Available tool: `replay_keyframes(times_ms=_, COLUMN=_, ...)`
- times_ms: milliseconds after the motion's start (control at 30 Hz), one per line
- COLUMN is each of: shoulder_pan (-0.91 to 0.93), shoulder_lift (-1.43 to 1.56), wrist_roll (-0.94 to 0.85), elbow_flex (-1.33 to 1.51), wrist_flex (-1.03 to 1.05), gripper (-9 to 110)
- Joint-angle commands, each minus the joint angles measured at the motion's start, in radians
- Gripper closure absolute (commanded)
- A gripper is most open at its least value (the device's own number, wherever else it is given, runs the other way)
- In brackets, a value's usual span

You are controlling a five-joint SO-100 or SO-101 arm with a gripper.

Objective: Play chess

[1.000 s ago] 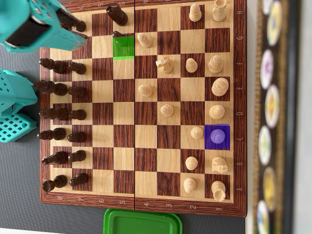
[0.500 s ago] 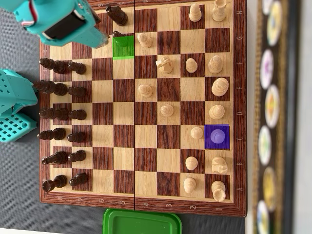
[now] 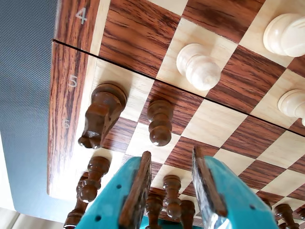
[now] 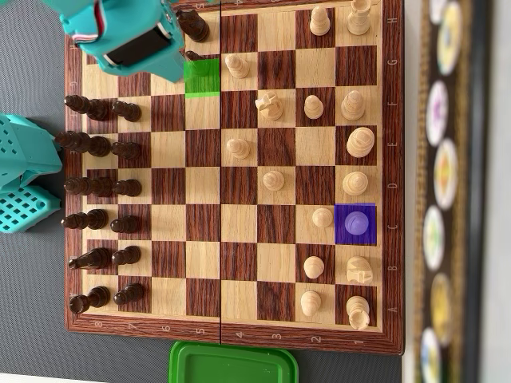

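In the overhead view my teal gripper (image 4: 169, 57) hangs over the chessboard's (image 4: 231, 335) top left corner, just left of a green-marked square (image 4: 201, 77). A dark pawn (image 4: 192, 56) stands at that square's upper edge, with a taller dark piece (image 4: 194, 24) above it. A purple-marked square (image 4: 355, 223) holds a pale piece at the right. In the wrist view my gripper (image 3: 170, 153) is open, with wood-faced fingers (image 3: 136, 191). The dark pawn (image 3: 160, 121) stands just ahead of the tips, untouched. The taller dark piece (image 3: 102, 114) is to its left, and a white pawn (image 3: 199, 66) is beyond.
Two rows of dark pieces (image 4: 100, 187) fill the board's left side, and white pieces (image 4: 351, 144) are spread over the right. Some dark pawns (image 3: 172, 195) show low between my fingers. A green lid (image 4: 231, 363) lies below the board. Teal arm parts (image 4: 24, 175) sit at its left.
The gripper has moved to the right along the board's top edge, from the far left corner to beside the green-marked square. No chess piece has moved.
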Motion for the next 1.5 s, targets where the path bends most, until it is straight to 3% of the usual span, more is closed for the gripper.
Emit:
replay_keyframes(times_ms=0, shoulder_pan=0.017, shoulder_lift=0.003, wrist_roll=0.000, elbow_flex=-0.043, wrist_flex=0.005, gripper=88)
replay_keyframes(times_ms=1467, shoulder_pan=0.015, shoulder_lift=-0.089, wrist_roll=0.009, elbow_flex=-0.092, wrist_flex=-0.008, gripper=88)
